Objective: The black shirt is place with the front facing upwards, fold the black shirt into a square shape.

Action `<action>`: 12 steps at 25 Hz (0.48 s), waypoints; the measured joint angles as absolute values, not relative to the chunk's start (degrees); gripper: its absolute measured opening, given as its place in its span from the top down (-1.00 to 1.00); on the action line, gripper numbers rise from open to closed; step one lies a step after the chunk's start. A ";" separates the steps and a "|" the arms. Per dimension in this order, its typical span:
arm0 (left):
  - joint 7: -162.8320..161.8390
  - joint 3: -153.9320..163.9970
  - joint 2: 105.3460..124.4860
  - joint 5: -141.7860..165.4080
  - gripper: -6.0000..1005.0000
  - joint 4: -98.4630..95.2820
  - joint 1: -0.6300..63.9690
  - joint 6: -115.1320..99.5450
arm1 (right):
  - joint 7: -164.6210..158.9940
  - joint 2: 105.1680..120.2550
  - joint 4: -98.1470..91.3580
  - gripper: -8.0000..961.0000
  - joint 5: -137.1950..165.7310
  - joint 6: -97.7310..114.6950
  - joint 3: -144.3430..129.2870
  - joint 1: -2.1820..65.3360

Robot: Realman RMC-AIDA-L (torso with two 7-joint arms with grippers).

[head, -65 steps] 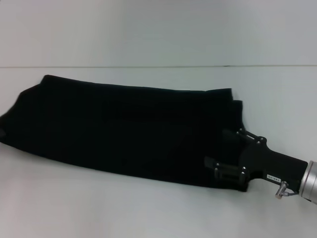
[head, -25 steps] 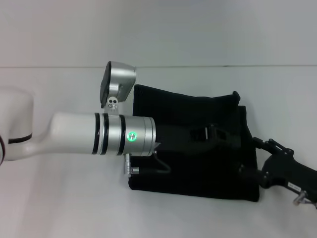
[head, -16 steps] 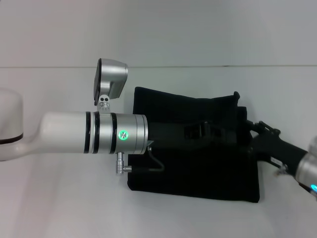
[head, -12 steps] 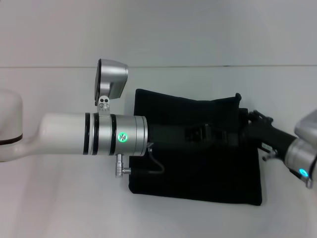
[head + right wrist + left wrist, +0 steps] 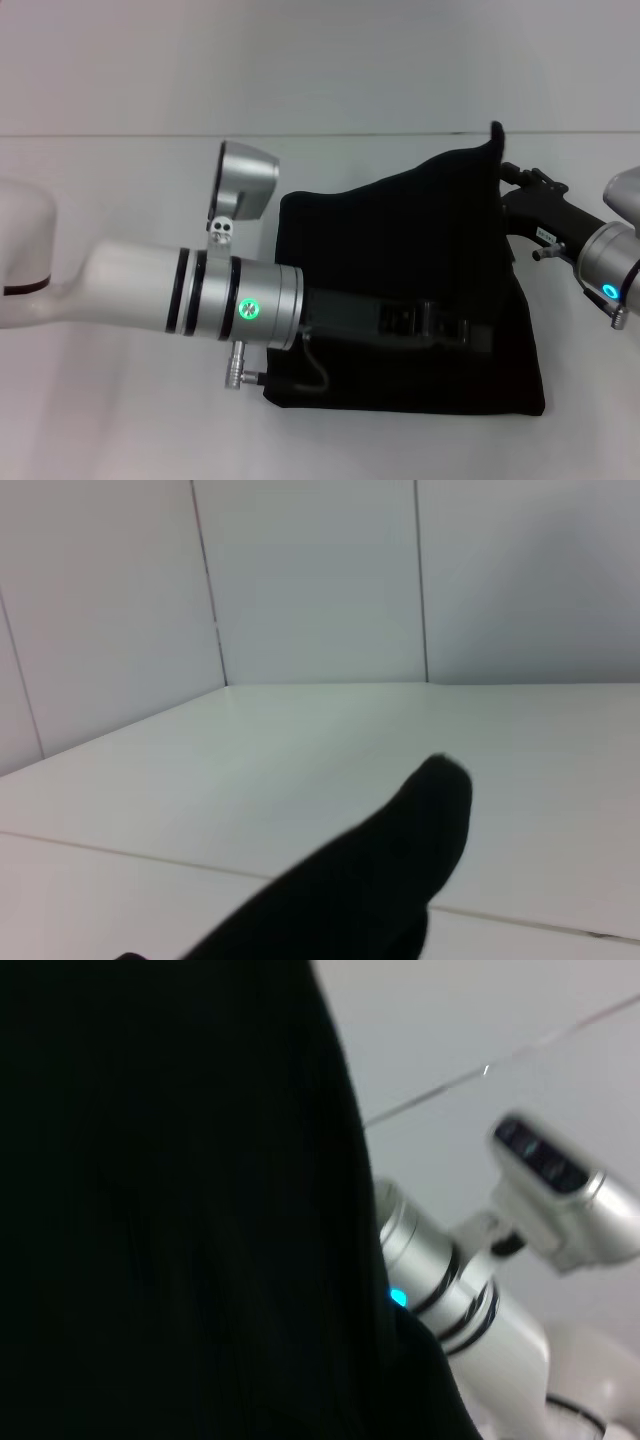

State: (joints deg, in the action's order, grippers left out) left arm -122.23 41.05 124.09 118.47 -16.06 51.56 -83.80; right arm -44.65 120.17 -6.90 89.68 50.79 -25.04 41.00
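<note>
- White surface (image 5: 100, 420) carries the work, with a pale wall behind it.
- Black shirt (image 5: 400, 250) lies folded to a compact, roughly square bundle, right of centre on the surface.
- Left gripper (image 5: 455, 328) reaches across from the left and lies low over the shirt's near half; its dark jaws blend into the cloth, so I cannot tell their state.
- Right gripper (image 5: 515, 195) is at the shirt's far right corner, jaws open, the corner raised in a peak above the surface.
- Right wrist view shows that black tip (image 5: 430, 800) standing up.
</note>
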 joint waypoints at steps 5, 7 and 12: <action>-122.80 42.57 124.37 118.09 0.90 -15.18 51.34 -79.33 | -44.45 120.12 -7.03 -0.95 89.54 50.81 -25.05 40.05; -122.75 42.35 124.43 118.00 0.90 -14.61 51.26 -76.46 | -44.20 120.07 -7.03 -0.95 89.50 50.81 -25.05 39.70; -122.25 42.45 124.52 117.31 0.89 -13.07 51.62 -70.46 | -44.04 119.93 -7.62 -0.95 89.47 50.53 -24.59 39.27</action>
State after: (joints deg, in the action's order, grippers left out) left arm -122.25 42.45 124.52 117.31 -13.07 51.62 -70.46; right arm -44.04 119.93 -7.62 89.47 50.53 -24.59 39.27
